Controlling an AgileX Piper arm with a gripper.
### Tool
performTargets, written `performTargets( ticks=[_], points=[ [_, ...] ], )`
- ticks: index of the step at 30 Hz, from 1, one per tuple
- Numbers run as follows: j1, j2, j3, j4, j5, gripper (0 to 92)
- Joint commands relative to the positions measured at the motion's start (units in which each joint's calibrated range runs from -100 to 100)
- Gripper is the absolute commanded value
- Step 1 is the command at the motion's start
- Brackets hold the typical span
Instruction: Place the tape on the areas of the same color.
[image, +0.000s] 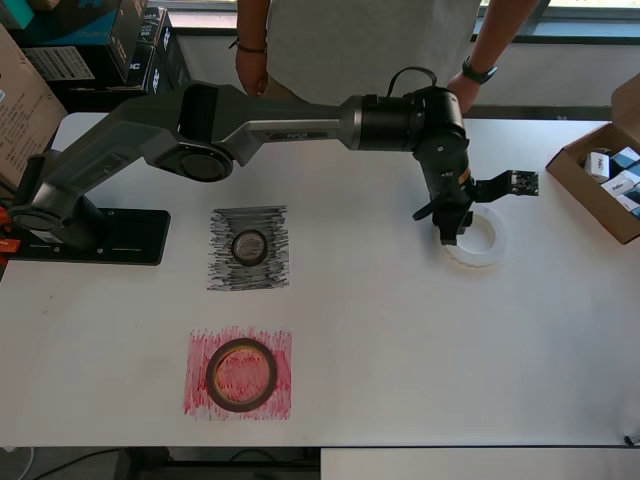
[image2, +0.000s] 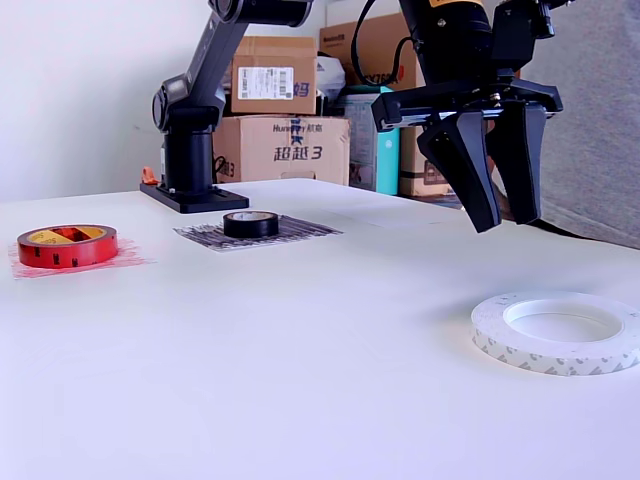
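Note:
The small black tape roll lies on the black-grey scribbled patch; it shows in the exterior view on that patch. The red-brown roll lies on the red-pink patch, also in the exterior view. The translucent-white roll lies flat on the bare white tabletop. My gripper hangs open and empty above it, clear of the roll, fingers pointing down.
A brown cardboard box with small items sits at the overhead view's right edge. The arm's black base stands at the left. A person stands behind the far table edge. Cardboard boxes are stacked beyond the table.

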Motion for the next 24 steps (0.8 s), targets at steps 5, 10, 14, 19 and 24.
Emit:
performTargets(
  ticks=[5,10,14,19,24],
  points=[
    [-0.32,-0.62,-0.07,-4.35,6.30,41.9],
    [-0.56,-0.62,0.03,-5.71,8.76,41.9],
    [-0.48,-0.62,0.03,-5.71,8.51,41.9],
    [-0.56,-0.53,0.03,-5.62,8.02,41.9],
    [-0.56,-0.53,0.03,-4.94,8.10,41.9]
  ],
)
